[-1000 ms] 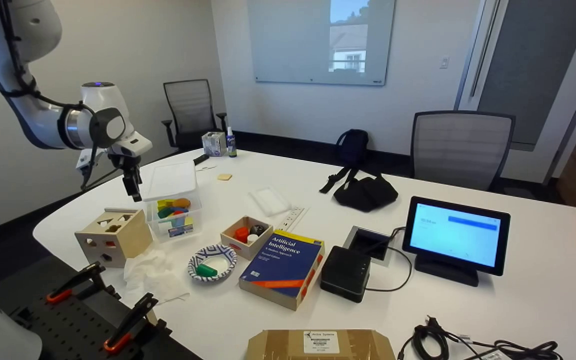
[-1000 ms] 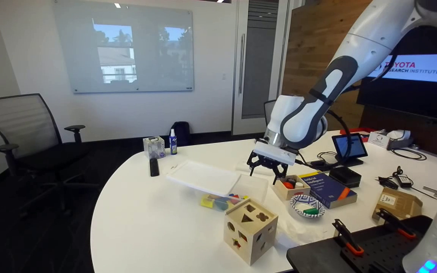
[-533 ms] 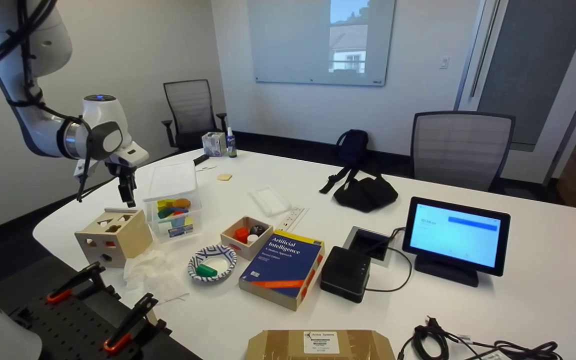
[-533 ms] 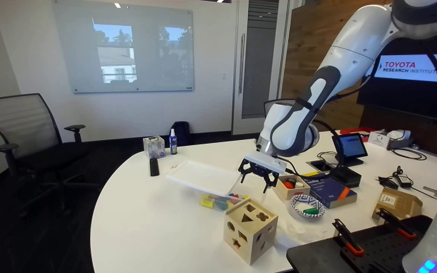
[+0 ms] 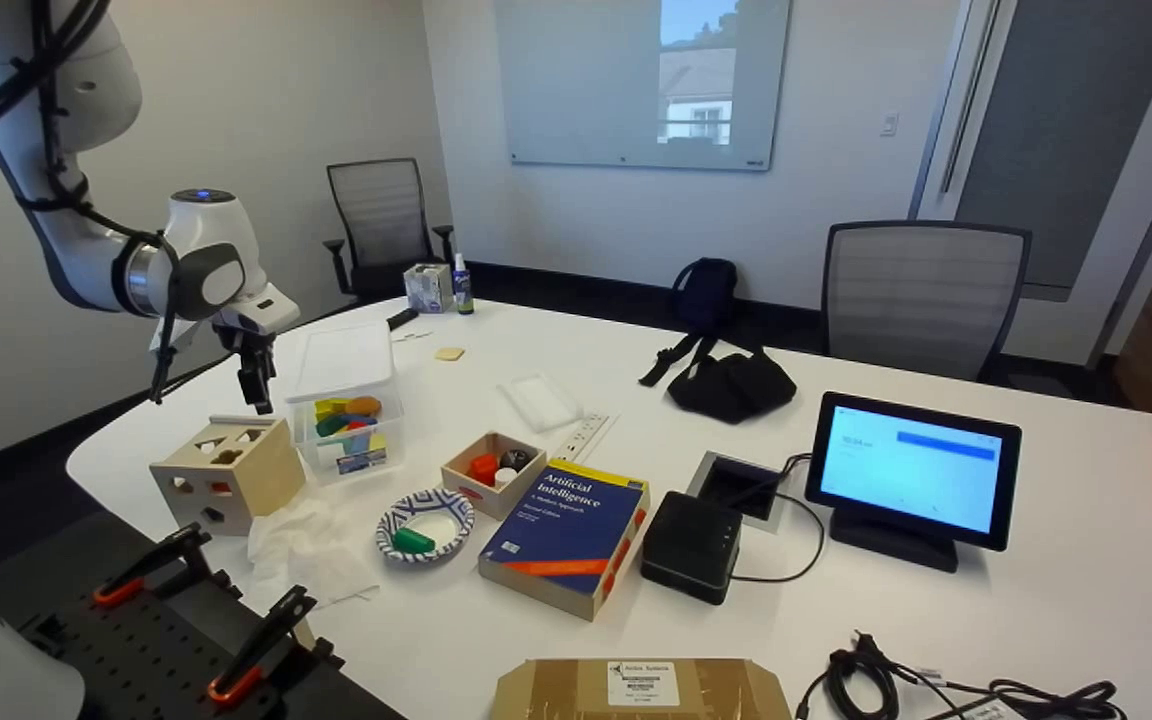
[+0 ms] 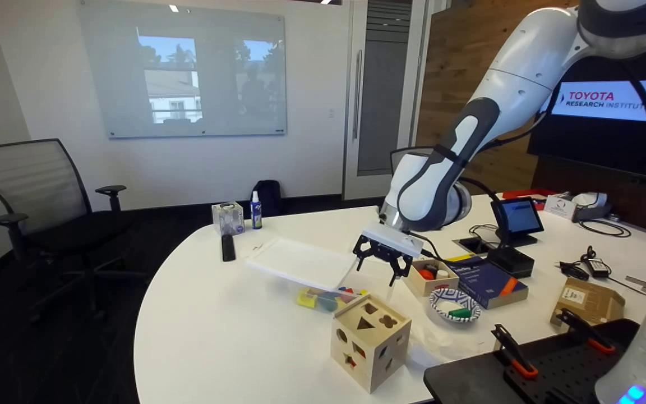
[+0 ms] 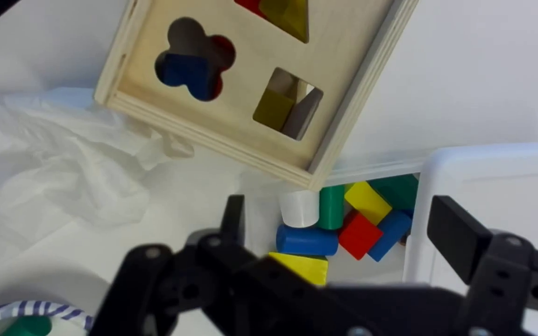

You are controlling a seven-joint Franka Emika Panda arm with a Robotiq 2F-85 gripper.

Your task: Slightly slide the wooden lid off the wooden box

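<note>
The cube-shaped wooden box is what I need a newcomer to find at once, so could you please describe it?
On the white table, find the clear tub of coloured blocks. Beside it, next to the crumpled white sheet, stands the pale wooden box. Unlike the low open wooden tray by the blue book, it is taller, with triangle, star and flower-shaped holes.

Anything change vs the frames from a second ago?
The black two-fingered end effector came lower and closer to the pale wooden cube box, mostly in the first half second; hardly any shift since. Nothing was gripped or let go: it stands open, then and now. Unchanged: the box, its flat pale wooden lid with cut-out holes, and the round blue-and-white patterned bowl.
</note>
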